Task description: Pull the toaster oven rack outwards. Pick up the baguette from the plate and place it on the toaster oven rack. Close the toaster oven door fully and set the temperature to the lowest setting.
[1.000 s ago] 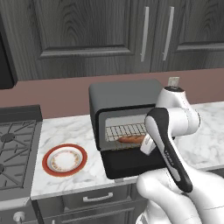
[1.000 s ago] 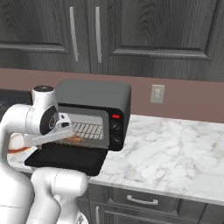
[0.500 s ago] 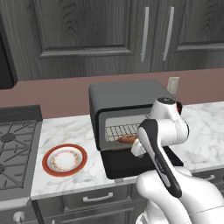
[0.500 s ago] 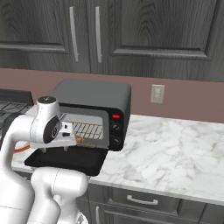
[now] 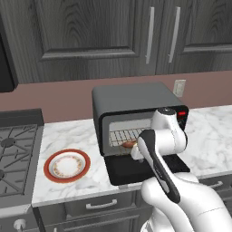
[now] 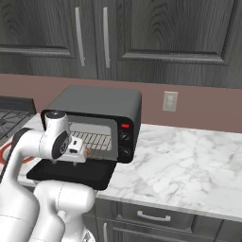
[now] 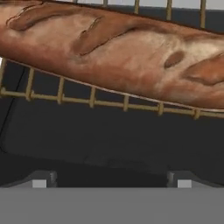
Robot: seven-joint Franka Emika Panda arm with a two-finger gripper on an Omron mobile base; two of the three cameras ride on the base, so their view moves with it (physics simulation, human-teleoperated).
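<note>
In the hand view, the baguette (image 7: 118,52) lies across the toaster oven rack (image 7: 92,101) beyond the spread-open gripper (image 7: 111,179), while the left base view adds the plate (image 5: 67,165) beside the toaster oven (image 5: 131,102).

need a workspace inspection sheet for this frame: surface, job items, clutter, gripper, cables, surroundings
Surface: white marble counter, bare to the right of the oven.
Job's things: toaster oven with its door folded down flat; baguette lying on the rack; plate on the counter left of the oven, no bread on it.
Clutter: nothing seen.
Gripper: gripper open, holding nothing, fingertips just in front of the rack's front edge, apart from the baguette.
Cables: nothing seen.
Surroundings: dark wood cabinets above, wall outlet, gas stove at the left, drawers below.
</note>
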